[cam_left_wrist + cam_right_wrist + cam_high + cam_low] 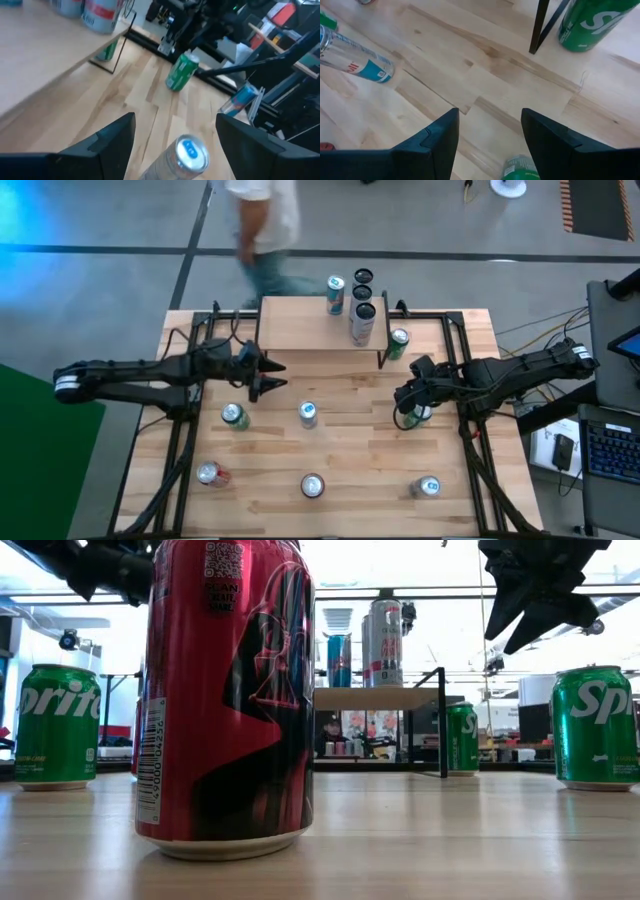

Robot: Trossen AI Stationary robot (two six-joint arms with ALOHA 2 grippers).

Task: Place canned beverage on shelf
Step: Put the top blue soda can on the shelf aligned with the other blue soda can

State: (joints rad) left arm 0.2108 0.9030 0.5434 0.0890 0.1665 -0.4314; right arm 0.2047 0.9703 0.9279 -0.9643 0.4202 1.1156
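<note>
While three cans crowd the shelf's (300, 320) right end, both claws — left (268, 374), right (405, 402) — hang released, each above a desk can.

Right in front of you stands a tall red can (225, 700), flanked by green Sprite cans (57, 726). Behind it, the shelf (378, 698) carries upright cans (385, 642), and a dark gripper (540, 595) hangs at upper right.

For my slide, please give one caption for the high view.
Two open tools, left tool and right tool, hover over scattered cans before the low light-wood shelf.
</note>
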